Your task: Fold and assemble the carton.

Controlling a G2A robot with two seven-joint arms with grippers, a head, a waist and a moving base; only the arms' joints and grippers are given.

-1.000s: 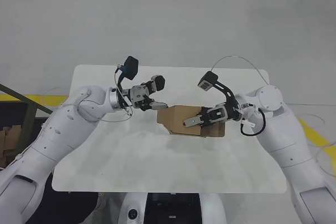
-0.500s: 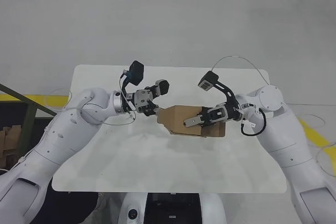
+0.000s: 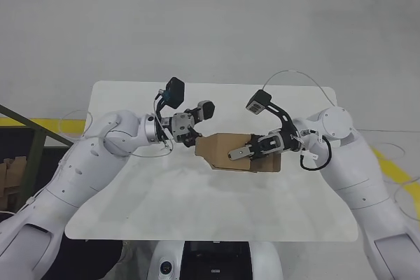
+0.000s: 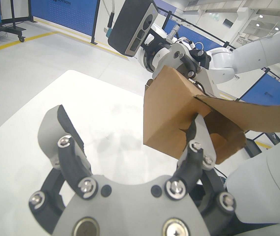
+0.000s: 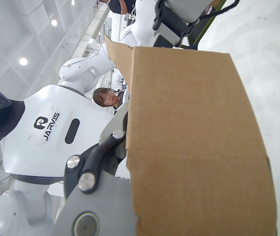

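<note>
**Two grippers at one carton, mid-table**

One white table (image 3: 196,203) carries the work. The carton (image 3: 224,148), brown cardboard and only partly folded, is over the middle of the table, its long side running across between the two arms. In the left wrist view the carton (image 4: 169,114) appears raised and tilted, with a shadow on the tabletop (image 4: 56,104) below it. Contact with the table cannot be confirmed.

Right gripper (image 3: 239,152): enters from the carton's right end and is clamped on the carton. The top view shows one silver finger lying along the upper panel. The right wrist view shows a finger (image 5: 116,136) against the outer face of a side wall (image 5: 194,133), while the opposing finger is hidden behind cardboard.

Left gripper (image 3: 200,124): stationed at the carton's left end, slightly farther back, and spread wide, grasping nothing. In its own view one fingertip (image 4: 199,124) touches the edge of the open end, just under a projecting flap (image 4: 248,116). The other finger (image 4: 58,124) stands well apart over the table.

Farther out, off the table's left side, a yellow line (image 3: 28,123) marks the grey floor.
</note>
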